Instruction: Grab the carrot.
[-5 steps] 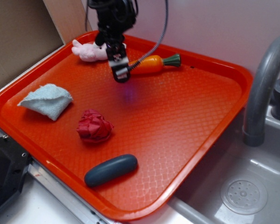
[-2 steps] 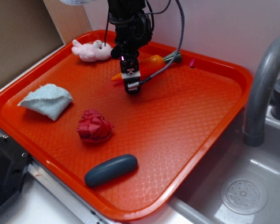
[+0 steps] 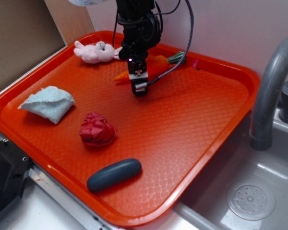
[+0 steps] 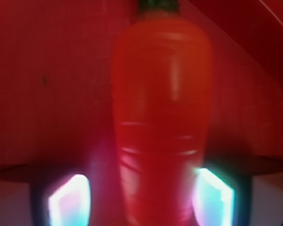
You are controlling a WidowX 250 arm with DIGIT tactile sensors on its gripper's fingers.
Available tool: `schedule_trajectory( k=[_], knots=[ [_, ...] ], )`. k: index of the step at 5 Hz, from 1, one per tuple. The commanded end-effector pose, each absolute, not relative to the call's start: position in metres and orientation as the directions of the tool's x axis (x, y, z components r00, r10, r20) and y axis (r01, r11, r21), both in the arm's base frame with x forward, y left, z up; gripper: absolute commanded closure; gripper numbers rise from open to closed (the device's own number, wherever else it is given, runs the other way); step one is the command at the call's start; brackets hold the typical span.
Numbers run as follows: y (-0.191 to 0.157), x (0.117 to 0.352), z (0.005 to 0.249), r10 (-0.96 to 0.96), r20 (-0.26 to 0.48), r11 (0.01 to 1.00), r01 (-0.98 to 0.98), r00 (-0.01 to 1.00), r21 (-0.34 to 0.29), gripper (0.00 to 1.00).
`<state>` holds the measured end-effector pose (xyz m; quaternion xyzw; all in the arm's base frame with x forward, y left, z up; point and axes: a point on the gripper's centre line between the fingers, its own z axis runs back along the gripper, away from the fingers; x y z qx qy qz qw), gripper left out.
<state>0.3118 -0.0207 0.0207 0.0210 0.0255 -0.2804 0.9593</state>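
The end effector [image 3: 139,86] had dropped over the carrot [image 4: 162,117]; its fingers [image 4: 68,200] stood apart astride it, apparently not yet touching.

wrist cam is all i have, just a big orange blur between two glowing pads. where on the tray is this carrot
Observer: The carrot lies near the tray's far rim, with the gripper low over it.
Operator: anything close enough to get bumped
Observer: A pink plush bunny lies beside the carrot's pointed tip, on the far-left part of the tray.
Operator: which way does the stem point
Observer: The green stem points toward the right end of the far rim, away from the bunny.
Operator: rest of the tray
Observer: A blue cloth, a crumpled red cloth and a dark grey capsule sit nearer the camera.
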Motion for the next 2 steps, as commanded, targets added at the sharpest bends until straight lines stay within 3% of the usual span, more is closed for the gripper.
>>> schedule_trajectory(
  k=[1, 2],
  knots=[
    [-0.037, 0.309, 0.017, -0.543, -0.047, 0.837, 0.545, 0.838, 0.052, 1.00],
    [-0.022, 0.295, 0.056, -0.444, -0.127, 0.877, 0.459, 0.887, 0.142, 1.00]
  ],
)
